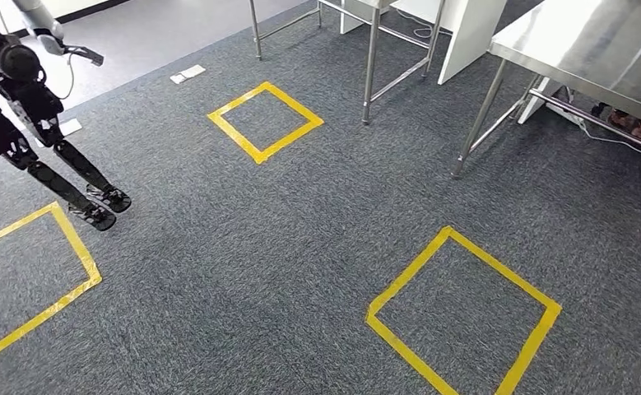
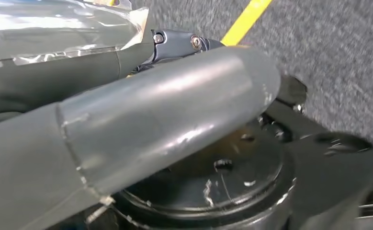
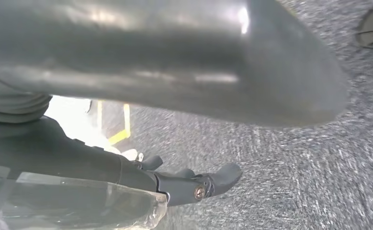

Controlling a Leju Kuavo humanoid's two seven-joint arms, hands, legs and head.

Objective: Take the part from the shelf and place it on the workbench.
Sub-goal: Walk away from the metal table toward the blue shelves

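Head view looks down on grey carpet beside a shiny stainless steel table, likely the workbench; where the part is I cannot tell. Right hand hangs with dark fingers stretched apart from the thumb; left hand finger state unclear. Walk steadily and keep arms clear of the table legs
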